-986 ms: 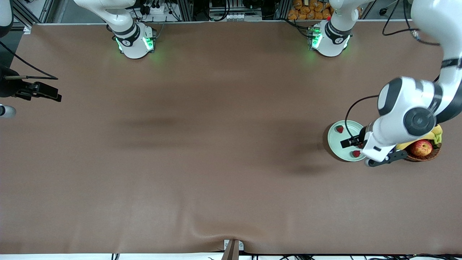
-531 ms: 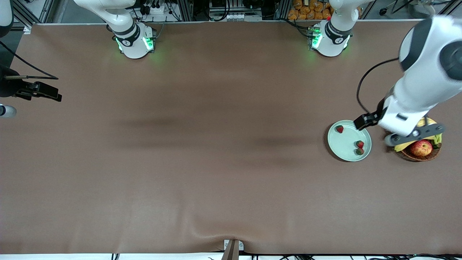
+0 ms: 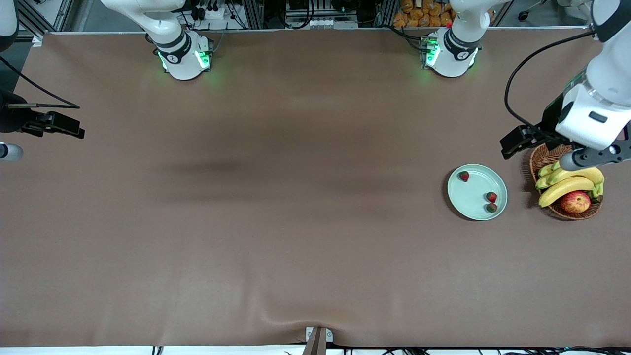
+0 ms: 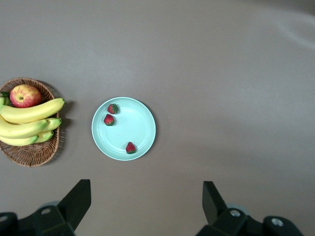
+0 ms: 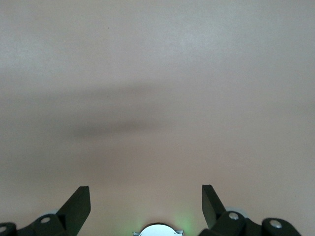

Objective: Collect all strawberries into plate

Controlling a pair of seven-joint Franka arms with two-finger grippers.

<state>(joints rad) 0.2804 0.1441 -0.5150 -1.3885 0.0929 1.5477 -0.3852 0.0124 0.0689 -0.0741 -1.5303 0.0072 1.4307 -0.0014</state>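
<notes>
The pale mint-green plate (image 3: 471, 197) (image 4: 130, 129) lies toward the left arm's end of the table. Three strawberries rest in it: one alone (image 3: 464, 176) (image 4: 130, 147), and two close together (image 3: 491, 197) (image 3: 491, 207) (image 4: 109, 119) (image 4: 113, 108) by the rim nearest the basket. My left gripper (image 3: 589, 158) (image 4: 146, 186) hangs high in the air over the basket's edge, open and holding nothing. My right gripper (image 3: 9, 152) (image 5: 145, 189) waits open and empty at the right arm's end of the table.
A brown wicker basket (image 3: 540, 158) (image 4: 34, 153) stands beside the plate, closer to the table's end, with bananas (image 3: 567, 185) (image 4: 29, 115) and a red-yellow apple (image 3: 575, 201) (image 4: 25, 95). The right arm's base (image 5: 157, 230) glows green below its wrist.
The left gripper has risen off the plate and pulled back toward its base, uncovering the two strawberries by the rim. The right arm has not moved.
</notes>
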